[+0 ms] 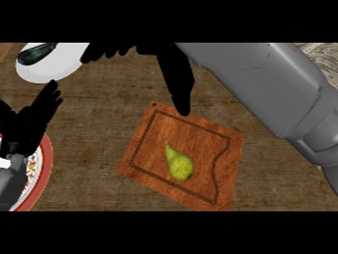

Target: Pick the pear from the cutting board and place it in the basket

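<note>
A yellow-green pear [177, 162] lies on its side in the middle of the brown wooden cutting board [217, 149], stem pointing to the far side. My right hand [169, 67] hovers over the counter past the board's far corner. Its fingers are straight and spread, and one long finger reaches down to the board's far edge. It is open, holds nothing and is well short of the pear. A woven basket [337, 53] shows at the top right corner, mostly hidden behind my right forearm [274, 84]. My left hand [23, 124] rests open at the left, fingers up.
A white plate [58, 67] holding a dark green vegetable [35, 53] sits at the top left. A red-rimmed patterned plate [43, 166] lies at the lower left under my left wrist. Bare brown counter surrounds the board.
</note>
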`<state>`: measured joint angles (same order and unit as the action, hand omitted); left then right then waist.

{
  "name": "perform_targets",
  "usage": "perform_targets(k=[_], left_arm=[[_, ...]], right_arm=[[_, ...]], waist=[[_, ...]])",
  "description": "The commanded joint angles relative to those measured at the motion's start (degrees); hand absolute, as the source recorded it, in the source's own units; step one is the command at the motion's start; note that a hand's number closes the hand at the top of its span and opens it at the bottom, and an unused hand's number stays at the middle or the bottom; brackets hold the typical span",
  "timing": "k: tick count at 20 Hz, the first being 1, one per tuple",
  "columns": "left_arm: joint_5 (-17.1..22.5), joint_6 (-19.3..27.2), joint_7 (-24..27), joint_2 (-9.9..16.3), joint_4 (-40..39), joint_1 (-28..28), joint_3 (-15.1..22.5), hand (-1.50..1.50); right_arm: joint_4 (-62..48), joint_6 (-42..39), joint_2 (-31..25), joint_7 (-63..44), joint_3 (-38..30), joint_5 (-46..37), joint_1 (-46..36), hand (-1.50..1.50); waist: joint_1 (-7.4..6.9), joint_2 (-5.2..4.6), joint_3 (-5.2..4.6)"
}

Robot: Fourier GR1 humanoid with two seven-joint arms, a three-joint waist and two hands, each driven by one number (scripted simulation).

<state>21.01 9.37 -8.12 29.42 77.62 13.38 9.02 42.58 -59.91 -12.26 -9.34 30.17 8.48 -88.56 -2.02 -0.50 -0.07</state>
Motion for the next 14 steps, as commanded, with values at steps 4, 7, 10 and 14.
perform_targets(k=[4,7,10,14], left_arm=[[-2.1,1.3,0.4,-2.8,-1.3,0.9,-0.2,0.00],[-1.6,0.7,-1.3,-2.5,0.3,0.1,-0.4,0.00],[-1.5,0.0,-2.8,-1.8,1.9,0.2,-1.3,0.00],[-2.3,-0.8,-0.7,-2.4,1.9,-2.5,-2.0,0.00]], right_arm=[[-1.1,-1.4,-2.8,7.3,-3.4,-2.5,4.9,-1.50],[0.1,-1.4,-4.9,12.3,-3.0,-5.3,10.4,-1.50],[1.1,0.4,-3.8,15.0,-2.4,-8.8,13.2,-1.50],[6.3,5.3,-2.3,16.7,-0.9,-12.5,20.7,-1.50]], waist=[[1.32,0.14,0.06],[1.17,0.07,0.10],[0.98,0.16,0.11],[1.59,0.42,0.09]])
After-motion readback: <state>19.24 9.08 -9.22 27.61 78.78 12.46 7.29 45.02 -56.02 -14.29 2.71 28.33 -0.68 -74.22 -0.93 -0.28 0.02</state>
